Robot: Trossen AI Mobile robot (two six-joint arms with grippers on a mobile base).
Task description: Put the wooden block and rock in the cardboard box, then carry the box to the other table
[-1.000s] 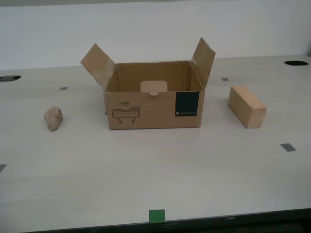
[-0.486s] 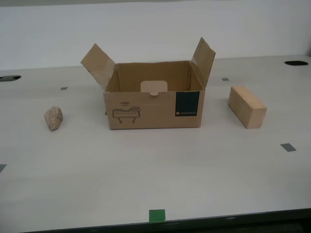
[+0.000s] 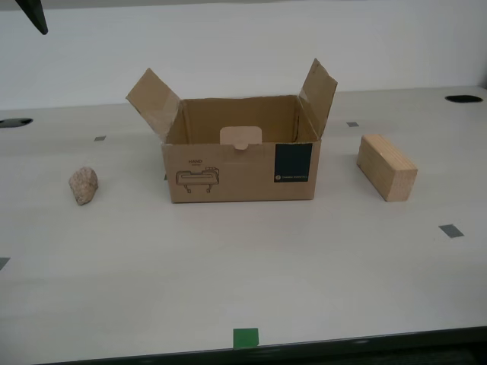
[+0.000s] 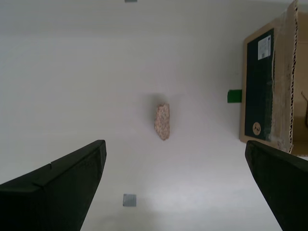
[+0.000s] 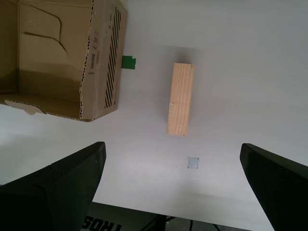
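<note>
The cardboard box (image 3: 240,158) stands open in the middle of the pale table, both side flaps raised. The rock (image 3: 84,185) lies toward the exterior view's left and the wooden block (image 3: 386,166) toward its right, both apart from the box. My second gripper (image 4: 174,144) hangs open high above the rock (image 4: 162,121), with the box's labelled wall (image 4: 260,86) beside it. My first gripper (image 5: 172,146) hangs open high above the wooden block (image 5: 180,98), next to the box (image 5: 57,53). Neither holds anything. The other table is out of view.
A dark fingertip (image 3: 34,15) of an arm pokes in at the exterior view's top left corner. Grey tape squares (image 3: 450,230) dot the table, and green tape (image 3: 245,337) marks its near edge. Dark holes (image 3: 464,98) sit near the far edge.
A dark fingertip has come into the exterior view's top left corner. The box, rock and block have not moved.
</note>
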